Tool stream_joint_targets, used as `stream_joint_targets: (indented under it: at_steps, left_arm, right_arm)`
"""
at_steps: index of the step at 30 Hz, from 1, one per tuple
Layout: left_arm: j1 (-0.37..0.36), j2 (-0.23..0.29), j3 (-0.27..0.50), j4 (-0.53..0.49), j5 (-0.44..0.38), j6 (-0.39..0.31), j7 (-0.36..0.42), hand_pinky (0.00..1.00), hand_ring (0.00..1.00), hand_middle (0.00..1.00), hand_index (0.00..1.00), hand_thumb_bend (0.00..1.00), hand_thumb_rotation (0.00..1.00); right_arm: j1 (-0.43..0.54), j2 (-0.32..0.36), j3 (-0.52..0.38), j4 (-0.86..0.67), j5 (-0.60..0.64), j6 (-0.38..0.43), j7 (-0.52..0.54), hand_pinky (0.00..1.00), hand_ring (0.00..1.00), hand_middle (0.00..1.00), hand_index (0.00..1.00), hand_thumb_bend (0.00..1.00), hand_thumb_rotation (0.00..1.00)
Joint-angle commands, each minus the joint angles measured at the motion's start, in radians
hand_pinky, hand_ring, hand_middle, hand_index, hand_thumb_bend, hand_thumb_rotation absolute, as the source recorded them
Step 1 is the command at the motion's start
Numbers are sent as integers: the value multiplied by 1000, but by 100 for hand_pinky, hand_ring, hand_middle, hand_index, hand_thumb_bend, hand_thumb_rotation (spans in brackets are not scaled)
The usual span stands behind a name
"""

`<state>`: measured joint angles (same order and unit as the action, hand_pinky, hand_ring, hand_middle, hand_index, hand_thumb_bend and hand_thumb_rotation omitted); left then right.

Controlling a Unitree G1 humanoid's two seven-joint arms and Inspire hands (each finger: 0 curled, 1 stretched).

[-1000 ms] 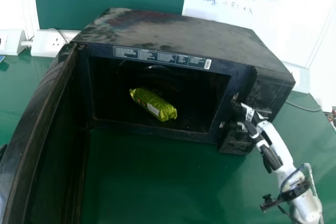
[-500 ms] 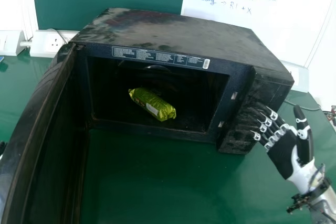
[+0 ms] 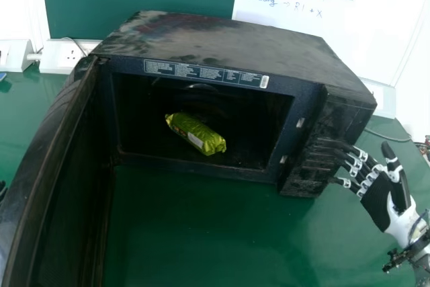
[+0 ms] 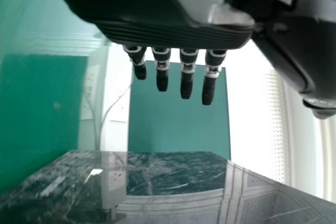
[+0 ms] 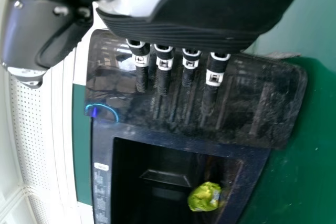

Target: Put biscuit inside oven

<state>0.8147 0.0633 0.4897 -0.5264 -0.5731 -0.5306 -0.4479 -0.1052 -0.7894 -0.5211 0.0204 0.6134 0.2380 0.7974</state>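
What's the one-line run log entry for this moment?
green biscuit packet: inside microwave oven | oven door: open | right hand: open, by control panel | left hand: open | next: possibly close door

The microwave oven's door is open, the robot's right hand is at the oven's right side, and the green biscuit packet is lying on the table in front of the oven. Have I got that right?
Not quite: the green packet lies inside the oven, as the head view shows. The door is open and the right hand is at the oven's right side.
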Motion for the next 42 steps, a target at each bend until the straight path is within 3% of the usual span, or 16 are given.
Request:
stream_joint_targets:
  at_steps: [1, 9, 10, 11, 12, 13, 14, 17, 20, 27, 32, 37, 42]
  left_arm:
    - [0, 4, 12, 18, -12, -22, -16, 81, 87, 89, 87, 96, 100]
    - [45, -38, 18, -46, 186, -105, 16, 80, 87, 89, 86, 98, 100]
    - [48, -37, 8, -46, 183, -107, 15, 80, 87, 89, 86, 98, 100]
    - [45, -31, 3, -33, 180, -126, 3, 80, 87, 89, 86, 98, 100]
    - [34, -26, 2, -12, 180, -154, -7, 80, 87, 88, 86, 99, 100]
    - [13, -13, 2, 25, 171, -201, -30, 80, 87, 88, 86, 98, 100]
    - [-1, -7, 2, 51, 171, -234, -41, 80, 87, 88, 86, 98, 100]
    - [-33, 11, 0, 105, 177, -310, -60, 79, 86, 88, 86, 98, 100]
    - [-56, 37, 2, 149, 184, -376, -77, 78, 85, 87, 85, 97, 100]
    - [-54, 50, -2, 140, 219, -412, -51, 76, 85, 87, 85, 98, 100]
    - [-54, 60, 1, 138, 250, -445, -35, 76, 85, 87, 85, 98, 100]
    - [-104, 101, 26, 190, 301, -562, -36, 76, 86, 89, 86, 98, 100]
    - [-96, 127, 63, 186, 368, -580, -11, 76, 86, 89, 86, 98, 100]
  right_arm:
    - [-8, -11, -11, 2, -20, -22, 3, 73, 90, 94, 96, 94, 96]
    - [-22, -7, -35, 7, -28, -1, -35, 77, 94, 100, 100, 90, 97]
    - [-23, -9, -35, 9, -36, -5, -42, 78, 95, 100, 100, 86, 96]
    - [-24, -9, -36, 10, -42, -6, -49, 79, 96, 100, 100, 68, 94]
    - [-27, -9, -38, 15, -43, -10, -48, 80, 95, 100, 100, 65, 93]
    - [-30, -9, -39, 18, -45, -10, -49, 80, 94, 98, 99, 56, 92]
    - [-33, -9, -39, 24, -50, -14, -49, 80, 94, 97, 99, 55, 91]
    - [-40, -7, -38, 30, -60, -15, -57, 79, 92, 94, 97, 60, 88]
    - [-49, -2, -36, 42, -64, -17, -59, 75, 89, 91, 95, 68, 91]
    - [-60, 5, -31, 41, -67, -5, -81, 73, 86, 90, 90, 91, 88]
    - [-57, 11, -31, 12, -65, 18, -110, 72, 84, 88, 88, 90, 90]
    - [-61, 10, -35, 26, -64, 11, -107, 75, 81, 84, 85, 78, 89]
    - [-58, 13, -35, 20, -67, 13, -117, 70, 77, 79, 80, 83, 89]
